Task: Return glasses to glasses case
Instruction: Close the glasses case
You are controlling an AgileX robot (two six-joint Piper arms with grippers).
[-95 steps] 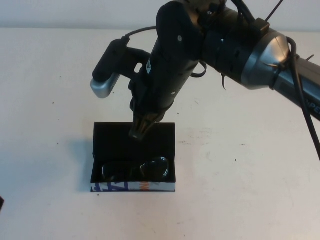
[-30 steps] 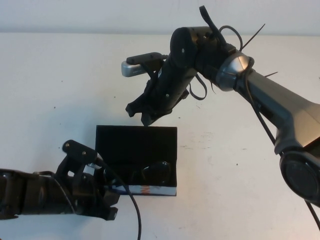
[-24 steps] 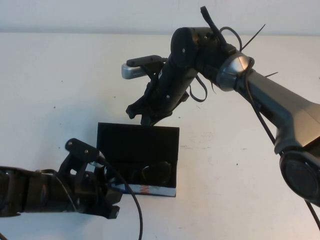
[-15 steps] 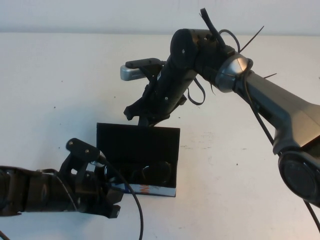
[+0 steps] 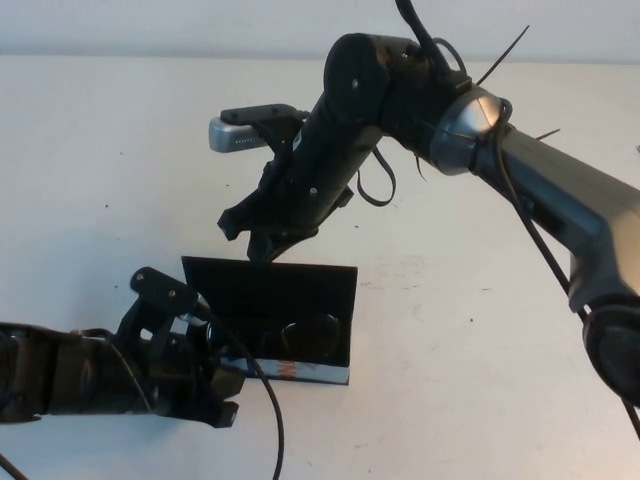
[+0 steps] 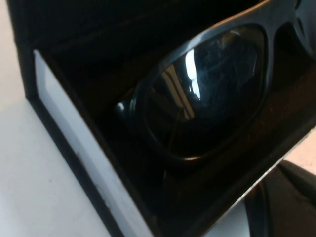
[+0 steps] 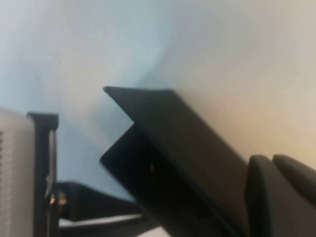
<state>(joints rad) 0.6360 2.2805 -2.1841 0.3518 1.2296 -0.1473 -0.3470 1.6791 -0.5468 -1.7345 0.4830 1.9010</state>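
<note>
The glasses case [image 5: 292, 371] stands open near the table's front, and its flat lid [image 5: 268, 287] leans forward over it. The black glasses [image 5: 306, 336] lie inside; one lens [image 6: 213, 94] fills the left wrist view behind the case's pale wall [image 6: 87, 163]. My right gripper [image 5: 252, 243] is shut and empty, and its tips press on the lid's back top edge. The right wrist view shows the lid [image 7: 183, 143] right by those fingers [image 7: 264, 195]. My left gripper [image 5: 212, 385] is low at the case's front left corner, against the case.
The white table [image 5: 480, 330] runs out on all sides of the case. My right arm [image 5: 520, 170] reaches in from the right above the table's back half. My left arm [image 5: 60, 380] and its cable [image 5: 268, 410] lie along the front left.
My left arm has come in to the case's front left corner. My right gripper has moved left and forward, and the lid has tipped further over the case. The case has turned slightly.
</note>
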